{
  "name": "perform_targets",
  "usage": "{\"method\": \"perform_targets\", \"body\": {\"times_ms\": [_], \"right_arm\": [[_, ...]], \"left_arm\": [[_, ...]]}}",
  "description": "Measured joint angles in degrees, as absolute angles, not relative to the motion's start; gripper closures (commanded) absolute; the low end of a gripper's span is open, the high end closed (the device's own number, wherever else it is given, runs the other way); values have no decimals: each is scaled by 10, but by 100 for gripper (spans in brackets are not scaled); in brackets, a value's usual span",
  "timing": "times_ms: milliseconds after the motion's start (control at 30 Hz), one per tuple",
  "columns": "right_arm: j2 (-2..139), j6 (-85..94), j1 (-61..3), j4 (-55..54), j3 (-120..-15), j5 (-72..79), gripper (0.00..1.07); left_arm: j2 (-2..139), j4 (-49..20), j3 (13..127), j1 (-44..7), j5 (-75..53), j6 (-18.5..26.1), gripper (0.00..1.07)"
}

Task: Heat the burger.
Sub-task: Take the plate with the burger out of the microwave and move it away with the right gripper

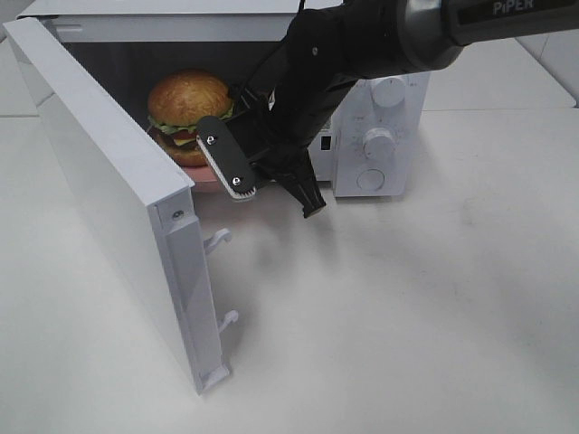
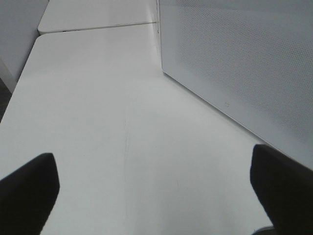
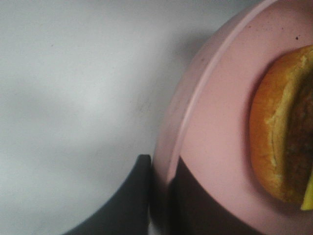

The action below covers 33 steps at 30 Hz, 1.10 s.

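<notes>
Burger (image 1: 188, 116) sits on a pink plate (image 3: 220, 147) inside the open microwave (image 1: 118, 181), upper left; right gripper (image 1: 271, 185) pinches the plate's rim.

The microwave (image 1: 271, 54) is the landmark: its door (image 1: 109, 194) swings out wide toward the camera on the left of the opening, walling off that side, while bare table (image 1: 407, 316) in front of the opening and right of the door lies open for passage. The mouth of the opening itself is largely filled by the right gripper (image 1: 271, 190) and its black arm, reaching in at the pink plate (image 1: 210, 177) with the burger (image 1: 187, 113) behind. On the far side of the door, the left gripper (image 2: 151, 196) has flat, free table beside the perforated door panel.
</notes>
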State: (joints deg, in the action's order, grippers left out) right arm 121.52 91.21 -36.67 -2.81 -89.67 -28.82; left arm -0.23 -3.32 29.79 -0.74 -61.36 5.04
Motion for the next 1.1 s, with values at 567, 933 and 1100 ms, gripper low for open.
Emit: {"method": "perform_targets", "body": {"times_ms": [567,933,1100], "right_arm": [[1112,942,-367,-48,-781,-278,107],[1035,948,-372,-55,-690,-268,107],[997,947,-372,-61,-649,-265,107]], "left_arm": [[-2,-33,298,-7,-614,50,6],[-2,-33,298,-7,-614,50,6],[-2,-33,298,-7,-614,50,6]]}}
